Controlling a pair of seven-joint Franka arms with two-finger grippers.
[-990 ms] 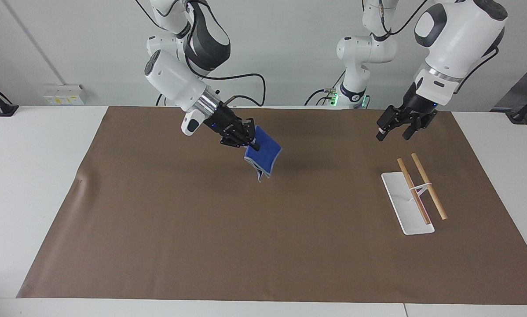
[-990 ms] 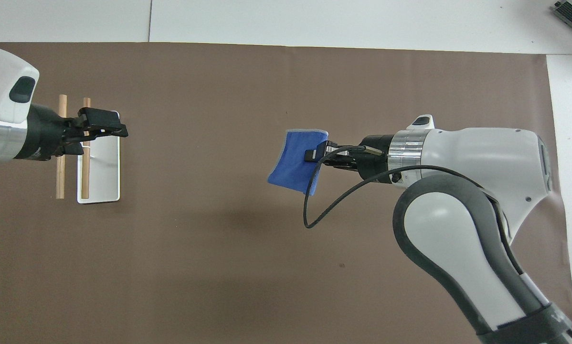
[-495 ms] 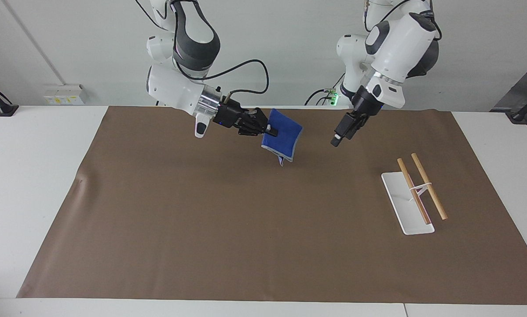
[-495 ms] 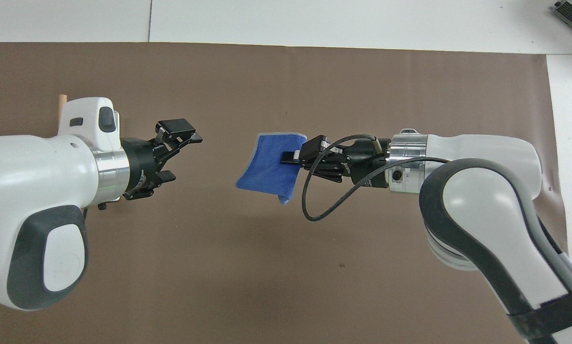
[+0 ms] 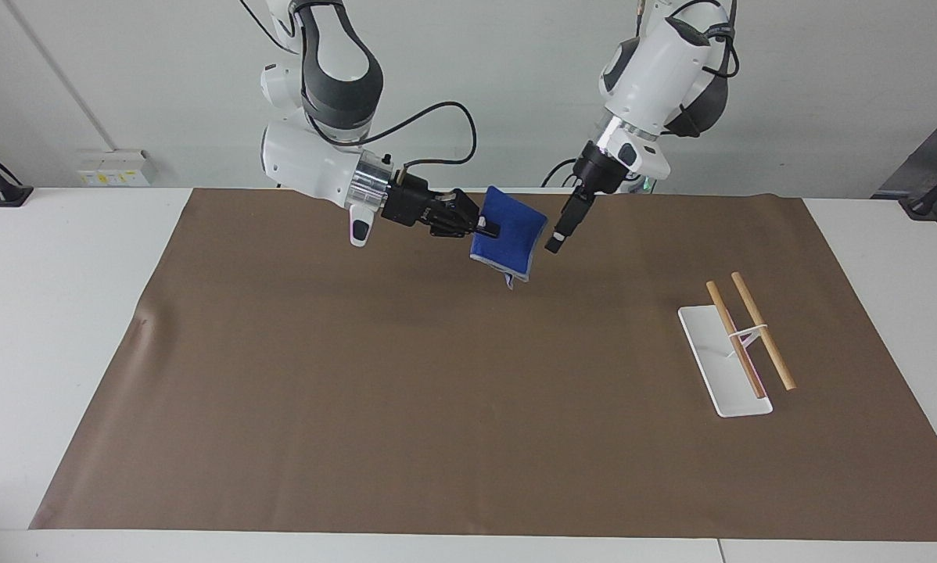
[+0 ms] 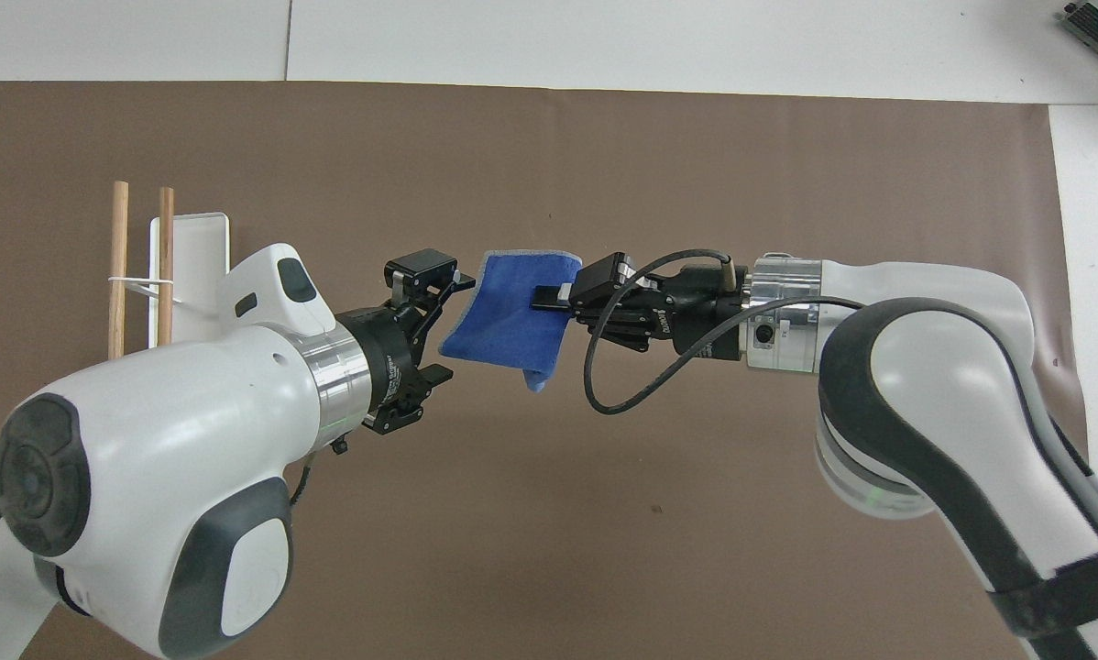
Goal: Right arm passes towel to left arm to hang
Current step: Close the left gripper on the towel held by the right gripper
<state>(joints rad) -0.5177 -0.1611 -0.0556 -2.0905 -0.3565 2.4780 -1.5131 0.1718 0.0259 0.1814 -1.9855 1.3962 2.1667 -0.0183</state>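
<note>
The right gripper (image 5: 486,229) was pinched on one edge of the towel (image 5: 509,231), its fingers (image 6: 549,300) pressed onto the blue cloth from both faces, and it held the cloth up in the air over the brown mat (image 5: 437,375), above the middle of the mat from front to back and about midway between the two arms' ends of the table. The towel hung as a folded blue rectangle, tilted, with its pale stitched edge along the lower side and one corner drooping down. The right arm (image 5: 312,160) reached in nearly level from its own end, a black cable (image 6: 618,390) looping above its wrist.

The left gripper (image 5: 558,234) was at the towel's free edge, the one away from the right gripper. Its fingers (image 6: 430,275) were spread apart, one above the cloth's edge and one lower, with the edge lying just at their opening; whether they touched the cloth could not be made out. The left arm (image 5: 656,66) sloped down to it from above.

Toward the left arm's end of the table stood the hanging rack (image 5: 738,340): a white flat base (image 5: 707,352) on the mat with two wooden rails (image 5: 762,328) side by side above it, nothing hung on them. It stood well apart from both grippers and farther from the robots than the towel
</note>
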